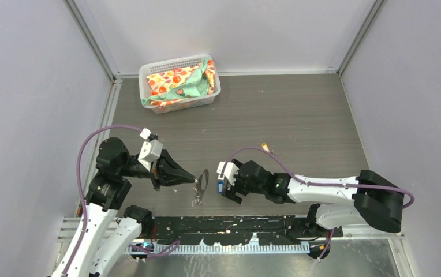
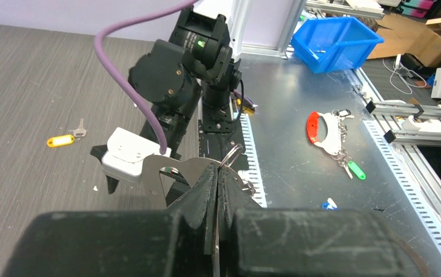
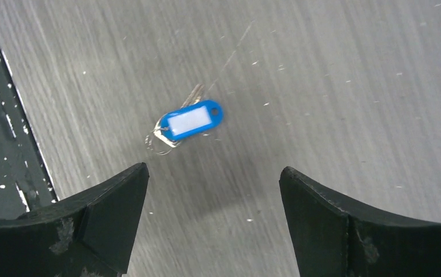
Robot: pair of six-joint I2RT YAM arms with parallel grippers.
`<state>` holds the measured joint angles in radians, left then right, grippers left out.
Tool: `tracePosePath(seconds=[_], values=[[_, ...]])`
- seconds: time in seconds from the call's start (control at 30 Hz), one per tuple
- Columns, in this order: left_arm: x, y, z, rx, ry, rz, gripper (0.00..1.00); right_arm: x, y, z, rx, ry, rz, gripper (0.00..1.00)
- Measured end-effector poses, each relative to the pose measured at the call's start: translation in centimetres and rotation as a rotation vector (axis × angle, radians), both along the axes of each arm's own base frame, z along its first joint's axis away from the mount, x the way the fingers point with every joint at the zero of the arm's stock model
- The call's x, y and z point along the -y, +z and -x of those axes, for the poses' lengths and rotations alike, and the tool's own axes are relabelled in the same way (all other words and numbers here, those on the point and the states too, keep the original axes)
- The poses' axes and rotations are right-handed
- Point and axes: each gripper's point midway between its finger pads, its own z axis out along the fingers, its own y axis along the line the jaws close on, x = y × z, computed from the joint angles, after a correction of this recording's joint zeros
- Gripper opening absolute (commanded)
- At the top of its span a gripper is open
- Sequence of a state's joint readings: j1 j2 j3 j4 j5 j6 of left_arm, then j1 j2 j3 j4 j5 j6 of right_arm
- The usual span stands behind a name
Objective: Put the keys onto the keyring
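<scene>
At the L arm's tip, the left fingers were pressed together, pinching the keyring by its edge. The flat silvery plate faced the L wrist cam, w/ a small wire ring beside the tips. At 3 o'clock from it in the top view, the right fingers were spread wide & empty. Between & beyond them in the R wrist view was the blue key, slightly blurred, tag face up, metal blade poking toward 12 o'clock, touching neither finger. The yellow key lay on the desk at approx 1 o'clock from the right fingers, close beside the right arm. At 11 o'clock, by the far wall, sat a white basket w/ patterned cloth inside. Off the desk in the L wrist view were a blue bin & a red-handled bunch of keys.
</scene>
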<state>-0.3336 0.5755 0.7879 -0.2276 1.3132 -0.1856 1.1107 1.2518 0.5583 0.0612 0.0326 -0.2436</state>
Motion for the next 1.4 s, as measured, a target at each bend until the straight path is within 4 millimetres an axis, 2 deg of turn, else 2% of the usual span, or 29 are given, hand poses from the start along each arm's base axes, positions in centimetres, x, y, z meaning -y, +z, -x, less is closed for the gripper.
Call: tracePosePath(seconds=[0.13, 0.37, 0.5, 0.67, 0.73, 0.8, 0.87, 1.03, 1.17, 1.4], values=[[-0.2, -0.1, -0.2, 0.0, 0.011, -0.012, 0.0, -0.6, -2.1, 1.2, -0.04, 0.013, -0.01, 0.82], [-0.4, -0.1, -0.3, 0.004, 0.02, -0.025, 0.0, -3.0, -3.8, 1.8, -0.099, 0.027, -0.064, 0.67], [-0.4, -0.3, -0.3, 0.002, 0.02, -0.029, 0.0, -3.2, -4.7, 1.8, -0.115, 0.018, -0.057, 0.57], [-0.4, -0.3, -0.4, 0.0, 0.02, -0.03, 0.0, -2.7, -5.2, 1.9, -0.136, 0.001, -0.038, 0.49], [-0.3, -0.3, -0.4, -0.003, 0.02, -0.031, 0.0, -2.6, -5.3, 2.1, -0.147, -0.006, -0.034, 0.38], [-0.3, -0.3, -0.5, -0.003, 0.021, -0.03, 0.0, -2.5, -5.3, 2.0, -0.147, -0.017, -0.032, 0.18], [-0.3, -0.2, -0.6, 0.0, 0.021, -0.029, 0.0, -2.4, -5.3, 1.9, -0.145, -0.026, -0.03, 0.03], [-0.3, 0.0, -0.6, 0.007, 0.022, -0.023, 0.0, -2.3, -5.3, 1.6, -0.143, -0.051, -0.034, 0.01], [-0.3, 0.0, -0.6, 0.003, 0.022, -0.023, 0.0, -2.1, -4.2, 1.1, -0.14, -0.077, -0.072, 0.01], [-0.2, 0.1, -0.8, 0.012, 0.022, -0.016, 0.0, -1.4, 1.7, -0.1, -0.098, -0.112, -0.261, 0.01]])
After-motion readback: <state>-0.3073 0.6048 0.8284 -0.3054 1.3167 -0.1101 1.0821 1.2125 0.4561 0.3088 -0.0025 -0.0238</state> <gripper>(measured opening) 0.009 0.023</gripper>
